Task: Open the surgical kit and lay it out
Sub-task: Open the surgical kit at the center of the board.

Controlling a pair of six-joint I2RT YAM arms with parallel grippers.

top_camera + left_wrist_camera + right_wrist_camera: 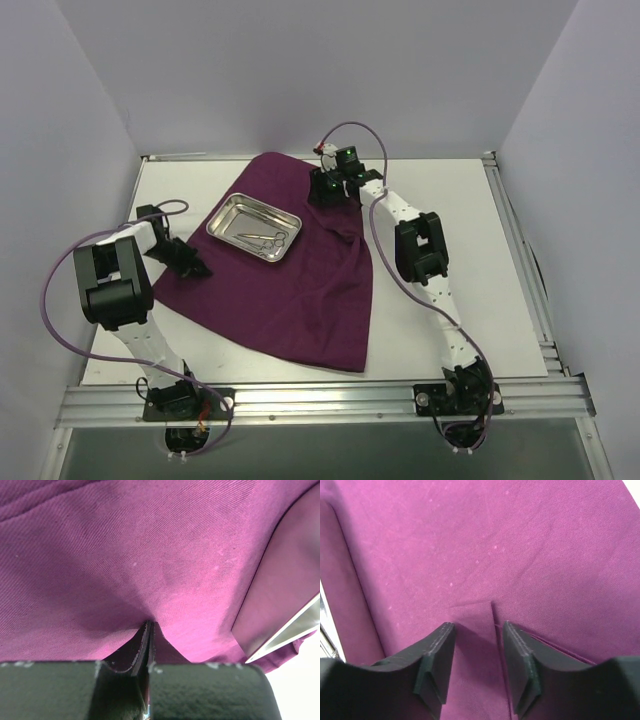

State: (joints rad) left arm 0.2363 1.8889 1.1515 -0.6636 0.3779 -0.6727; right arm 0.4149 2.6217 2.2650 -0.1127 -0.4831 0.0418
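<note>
The dark magenta-purple cloth wrap (300, 290) lies spread on the white table. The shiny steel tray (232, 215) sits on its far left part with thin ring-handled instruments (266, 240) inside. My left gripper (196, 266) is at the cloth's left edge. In the left wrist view it (149, 626) is shut, with smooth cloth (150, 570) under the tips, and the tray's wall (300, 628) is at the right. My right gripper (327, 190) is low over the cloth's far part. In the right wrist view it (476, 628) is open, straddling a folded cloth corner (476, 614).
Grey walls enclose the table on the left, back and right. An aluminium rail (320, 400) runs along the near edge, with both arm bases on it. Bare white tabletop (460, 250) lies to the right of the cloth.
</note>
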